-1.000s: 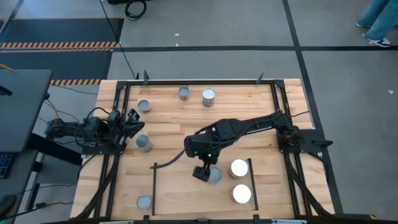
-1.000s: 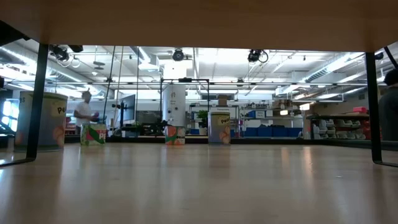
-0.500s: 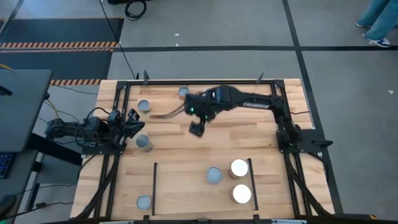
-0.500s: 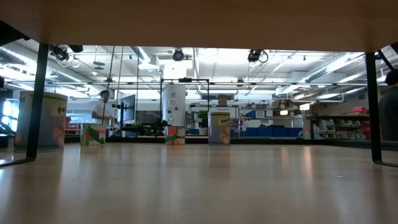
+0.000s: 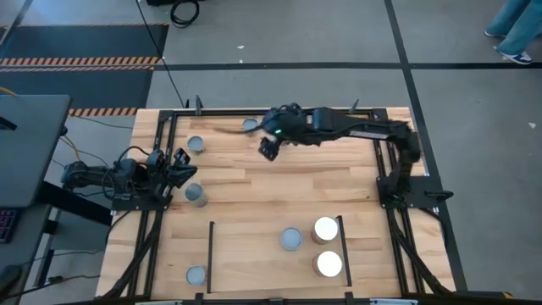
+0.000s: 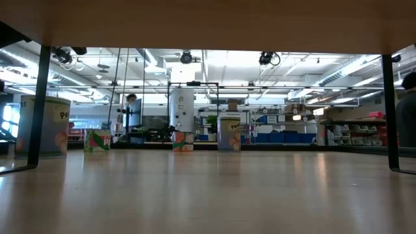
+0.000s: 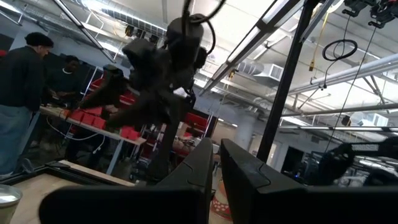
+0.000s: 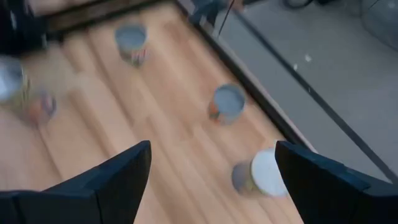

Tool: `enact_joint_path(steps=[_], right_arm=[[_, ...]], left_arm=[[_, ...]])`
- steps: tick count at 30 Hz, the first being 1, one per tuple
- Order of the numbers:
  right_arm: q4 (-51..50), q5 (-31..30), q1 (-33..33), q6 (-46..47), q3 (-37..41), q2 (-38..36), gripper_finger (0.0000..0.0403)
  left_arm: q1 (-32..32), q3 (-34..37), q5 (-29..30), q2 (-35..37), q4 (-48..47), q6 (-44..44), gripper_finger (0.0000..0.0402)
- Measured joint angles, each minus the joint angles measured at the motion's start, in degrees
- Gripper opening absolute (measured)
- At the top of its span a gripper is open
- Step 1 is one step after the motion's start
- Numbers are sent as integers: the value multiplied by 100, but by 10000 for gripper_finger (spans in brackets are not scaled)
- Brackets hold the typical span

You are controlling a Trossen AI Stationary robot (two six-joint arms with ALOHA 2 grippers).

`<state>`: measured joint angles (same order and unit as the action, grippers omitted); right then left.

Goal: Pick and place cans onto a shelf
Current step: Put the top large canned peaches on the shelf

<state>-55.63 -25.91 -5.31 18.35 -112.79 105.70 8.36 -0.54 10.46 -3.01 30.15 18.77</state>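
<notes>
My right gripper (image 5: 269, 150) hangs open over the far middle of the table, holding nothing; in its wrist view the open fingers (image 8: 211, 186) frame a grey-topped can (image 8: 227, 102) and a white-topped can (image 8: 261, 173) by the far edge. The high view shows that grey-topped can (image 5: 250, 125) beside the arm, which hides the white-topped one. The shelf (image 5: 254, 254), a wood panel between black rails near the front edge, carries a grey-topped can (image 5: 291, 238) and two white-topped cans (image 5: 325, 229) (image 5: 329, 264), all upright. My left gripper (image 5: 181, 166) waits shut at the left edge.
More grey-topped cans stand upright at the far left (image 5: 196, 144), at the left middle (image 5: 196, 195) close to my left gripper, and outside the shelf's left rail (image 5: 196, 274). A black frame (image 5: 373, 135) runs along the table's far and side edges. People stand in the room beyond.
My right gripper has gone from just beside the grey-topped can on the shelf up and toward the table's far edge, tipping from pointing down to slanting forward, its fingers open throughout. The grey-topped can stays upright on the shelf.
</notes>
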Motion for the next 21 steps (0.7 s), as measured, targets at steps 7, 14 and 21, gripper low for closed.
enact_joint_path(steps=[7, 14, 21], right_arm=[[1914, -280, 32, 269, 2991, -2285, 350], [3733, -5, -115, 329, 5340, -3804, 350], [5297, 940, -541, -274, 6354, -3768, 350]], left_arm=[[0, 0, 0, 0, 3, 1, 39], [1, 0, 2, 0, 2, 2, 39], [0, 0, 2, 0, 4, 2, 39]])
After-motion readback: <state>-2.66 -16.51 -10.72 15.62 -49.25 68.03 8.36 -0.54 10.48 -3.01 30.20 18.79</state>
